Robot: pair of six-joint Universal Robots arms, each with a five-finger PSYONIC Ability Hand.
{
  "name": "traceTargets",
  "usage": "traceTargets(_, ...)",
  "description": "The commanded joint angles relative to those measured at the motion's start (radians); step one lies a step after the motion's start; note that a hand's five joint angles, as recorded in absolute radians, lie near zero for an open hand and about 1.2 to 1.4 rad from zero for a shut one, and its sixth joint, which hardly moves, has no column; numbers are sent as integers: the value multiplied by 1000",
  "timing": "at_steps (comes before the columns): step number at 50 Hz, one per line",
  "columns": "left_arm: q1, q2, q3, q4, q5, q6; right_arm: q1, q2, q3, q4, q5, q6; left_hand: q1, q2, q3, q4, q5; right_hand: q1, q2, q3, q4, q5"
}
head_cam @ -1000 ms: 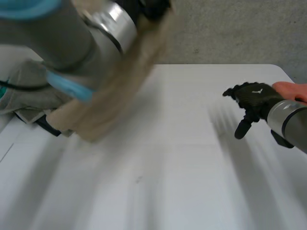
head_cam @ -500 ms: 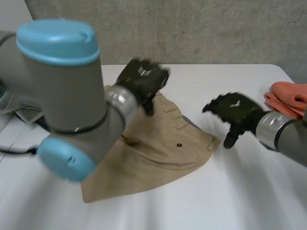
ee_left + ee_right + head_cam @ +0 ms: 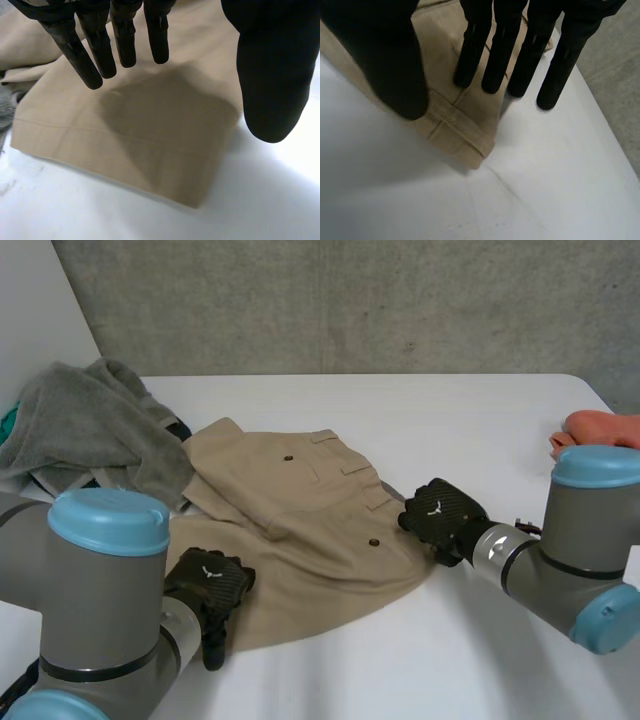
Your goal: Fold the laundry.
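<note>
Evidently readying a fold, the left hand [image 3: 208, 585] hangs tilted, spread fingers [image 3: 123, 40] over the hem corner of the khaki shorts [image 3: 300, 525]; the right hand [image 3: 440, 515] does likewise over their waistband end.

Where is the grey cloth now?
In the head view, the grey cloth lies heaped at the far left of the table, against the tan shorts.

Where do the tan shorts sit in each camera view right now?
Head view: shorts mid-table, between left robot hand and right robot hand.
Left wrist view: hemmed corner below the left robot hand's fingertips.
Right wrist view: stitched corner under the right robot hand's fingers.
Shared landmark: white table.
</note>
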Motion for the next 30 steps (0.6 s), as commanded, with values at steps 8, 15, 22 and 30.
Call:
traceTargets(8, 2, -94, 6, 163, -93, 109, 31, -19, 18, -30, 76, 53, 389, 398, 395, 401, 408, 442, 414, 434, 435, 440)
traceTargets(15, 4, -111, 13, 203, -116, 145, 35, -54, 24, 4, 87, 105, 1042, 1051, 1047, 1053, 1060, 442, 414, 434, 435, 440)
traceTargets(22, 28, -31, 39, 191, -95, 126, 35, -115, 7, 104, 113, 134, 1044, 1053, 1049, 1056, 1062, 442, 414, 434, 435, 440)
traceTargets(30, 87, 260, 165, 96, 22, 107, 5, -302, -131, 315, 111, 242, 1044, 1053, 1049, 1056, 1062, 442, 414, 434, 435, 440)
